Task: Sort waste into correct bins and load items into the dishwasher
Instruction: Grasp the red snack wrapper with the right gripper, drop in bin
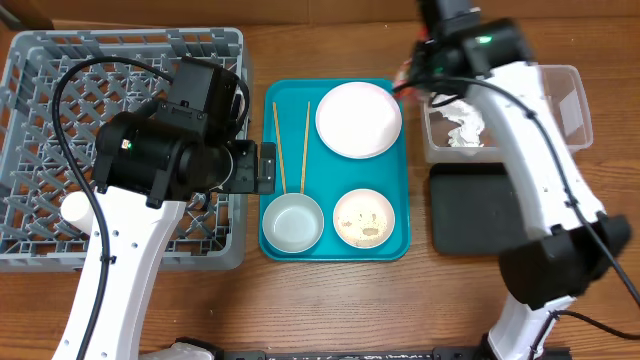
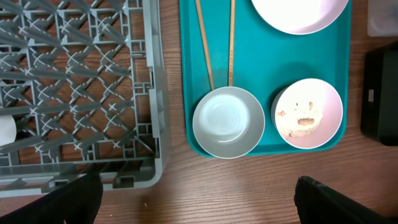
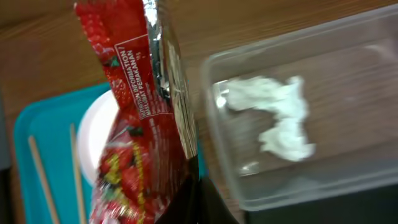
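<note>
My right gripper (image 3: pixel 198 190) is shut on the crumpled red-and-silver wrapper (image 3: pixel 134 118), holding it up between the teal tray and the clear tub (image 3: pixel 348 168). White tissue (image 3: pixel 280 118) lies in that tub. Overhead, the right gripper (image 1: pixel 418 72) hangs at the tub's left end, with the black tray (image 1: pixel 478 208) in front of the tub. My left gripper (image 2: pixel 199 208) is open over bare wood between the grey dish rack (image 2: pixel 93 68) and the teal tray. On the tray rest a white plate (image 1: pixel 358 118), two chopsticks (image 1: pixel 281 150), a grey bowl (image 1: pixel 293 222) and a white plate with rice scraps (image 1: pixel 364 217).
The teal tray (image 1: pixel 330 175) sits mid-table between rack and bins. A small white cup (image 1: pixel 75 210) lies in the rack's front left part. The left arm reaches over the rack's right side. The right arm crosses above the tub and black tray.
</note>
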You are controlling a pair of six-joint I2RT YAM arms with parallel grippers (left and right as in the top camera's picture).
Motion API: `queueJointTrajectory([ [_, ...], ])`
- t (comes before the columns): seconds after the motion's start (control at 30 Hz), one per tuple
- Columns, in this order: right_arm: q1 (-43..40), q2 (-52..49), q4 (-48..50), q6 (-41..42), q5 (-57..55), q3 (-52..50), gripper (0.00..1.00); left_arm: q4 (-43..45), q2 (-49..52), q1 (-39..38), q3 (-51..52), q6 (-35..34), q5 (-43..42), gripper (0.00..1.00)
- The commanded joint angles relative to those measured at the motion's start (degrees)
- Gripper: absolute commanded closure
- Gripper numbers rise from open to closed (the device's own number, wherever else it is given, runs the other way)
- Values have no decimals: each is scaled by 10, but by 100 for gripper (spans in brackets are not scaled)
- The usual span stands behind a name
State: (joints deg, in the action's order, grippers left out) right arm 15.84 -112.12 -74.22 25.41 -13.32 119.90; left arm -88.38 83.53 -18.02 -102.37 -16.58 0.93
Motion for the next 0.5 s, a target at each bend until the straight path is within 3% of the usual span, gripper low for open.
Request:
queueJointTrajectory([
  [0.0,-40,-30,4,-31,-19,-32,96,-1,-4,0,-10,-6,6,0],
  [0.27,-93,-31,83,-59,-8,-127,96,-1,-4,0,-10,-6,6,0],
  [0.3,-100,-31,92,-59,-7,-138,90,-1,-4,0,-10,-6,6,0],
  [0.33,-106,-33,102,-59,-7,-150,75,-1,-4,0,-10,-6,6,0],
  [0.37,-110,-33,106,-61,-7,-159,53,-1,-4,0,-10,-6,6,0],
  [0.4,-112,-33,107,-62,-7,-163,44,-1,-4,0,-10,-6,6,0],
  [0.47,-112,-27,100,-61,-5,-159,44,-1,-4,0,-10,-6,6,0],
])
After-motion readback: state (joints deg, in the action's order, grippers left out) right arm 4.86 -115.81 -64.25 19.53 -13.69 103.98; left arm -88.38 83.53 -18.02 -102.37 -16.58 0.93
